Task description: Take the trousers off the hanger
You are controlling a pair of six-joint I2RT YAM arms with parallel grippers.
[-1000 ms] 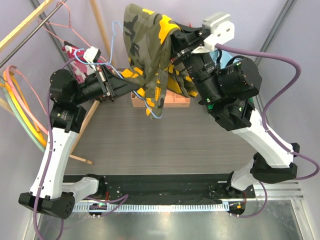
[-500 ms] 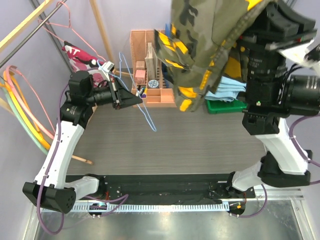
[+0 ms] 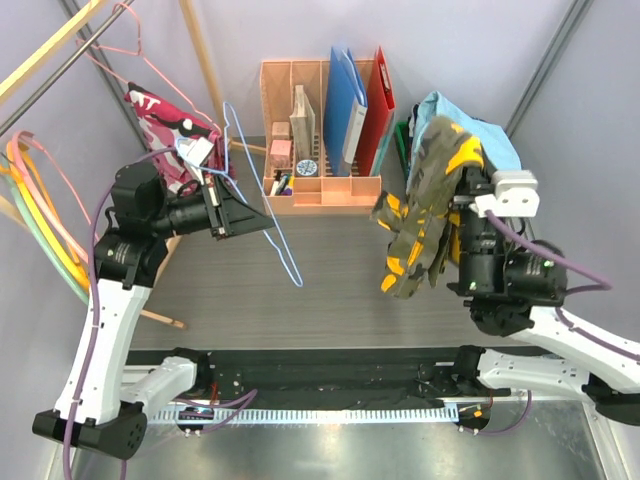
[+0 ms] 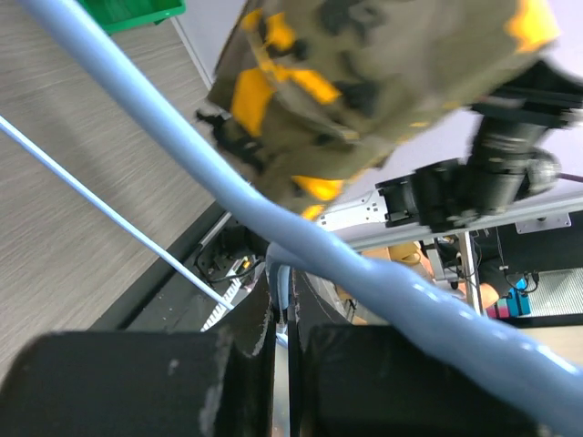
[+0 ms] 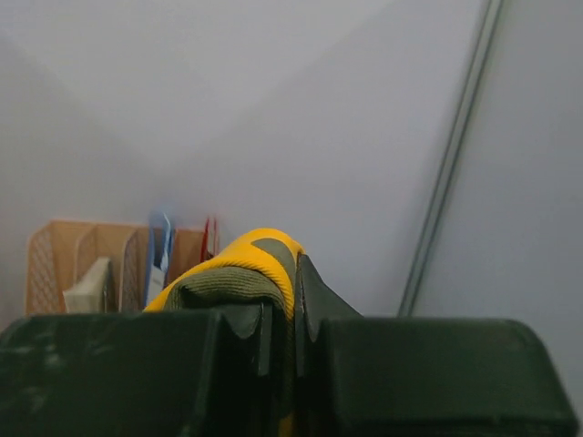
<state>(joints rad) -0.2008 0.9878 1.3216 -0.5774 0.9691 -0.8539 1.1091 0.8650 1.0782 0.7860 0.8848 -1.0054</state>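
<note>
Right gripper (image 5: 282,305), jaws pinched shut on a fold of the yellow-olive camouflage cloth trousers (image 3: 418,225), which dangle below it, well apart from the thin light-blue wire hanger (image 4: 301,250) clamped in the closed left gripper (image 3: 258,214). Removal appears complete; setting this pair down remains.

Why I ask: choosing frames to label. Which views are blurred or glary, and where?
Top external: sharp throughout, with glare on the metal sheet at the bottom. Left wrist: the hanger, close to the lens, is soft; the trousers behind are smeared. Right wrist: the trousers' fold is fairly crisp, the organizer behind it hazy.
</note>
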